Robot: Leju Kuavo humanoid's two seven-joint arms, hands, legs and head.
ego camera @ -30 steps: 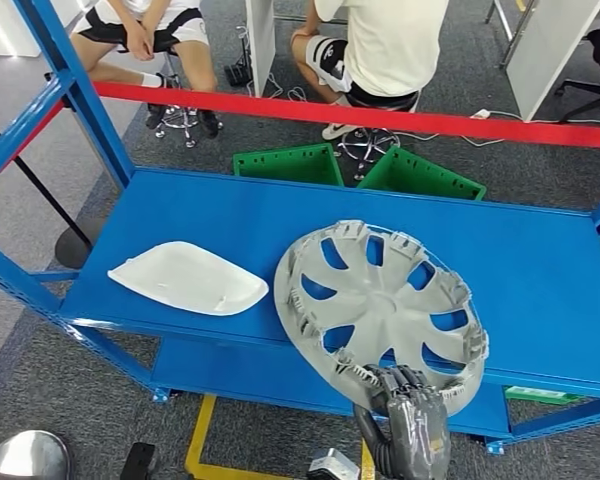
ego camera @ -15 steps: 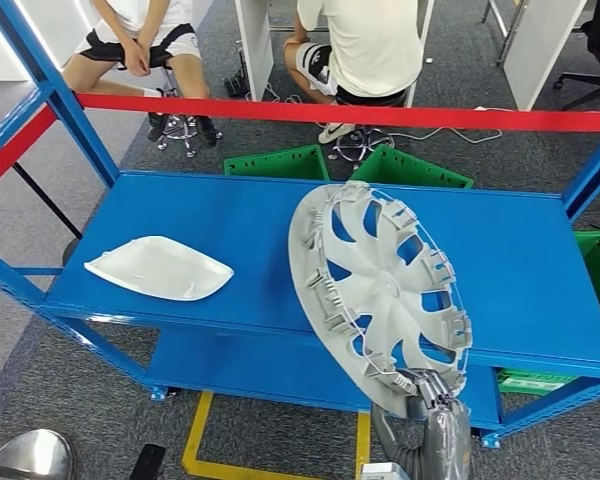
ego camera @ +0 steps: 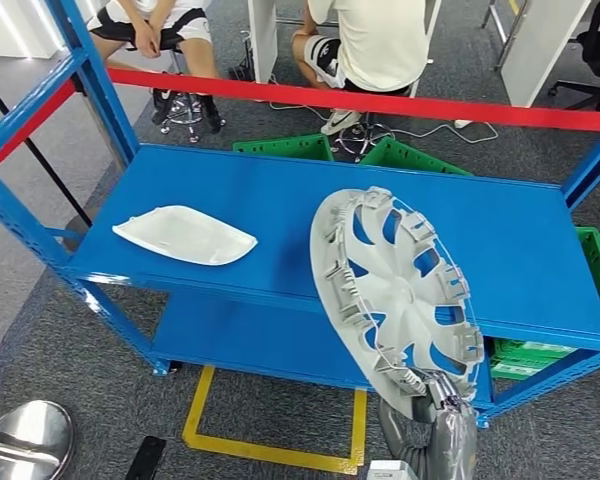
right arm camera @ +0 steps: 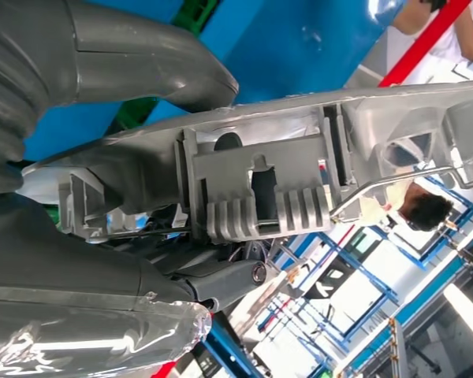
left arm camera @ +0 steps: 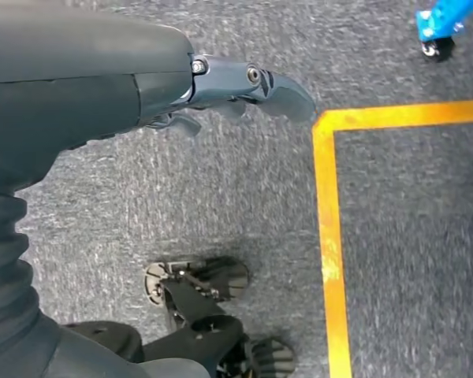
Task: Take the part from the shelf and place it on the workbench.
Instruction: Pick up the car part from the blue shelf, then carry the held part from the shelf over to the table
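Notably, the right hand [ego camera: 442, 415] gripped the grey wheel cover [ego camera: 395, 295] by its lower rim, thumb on one face and fingers [right arm camera: 222, 279] on the other, so the disc stood steeply tilted and clear of the blue shelf [ego camera: 508, 250]. Gripping at the rim probably kept the clips and spokes free. A white panel [ego camera: 184, 235] lay flat on the shelf, well apart. The left hand [left arm camera: 234, 90] hung over the carpet, fingers extended, holding nothing.
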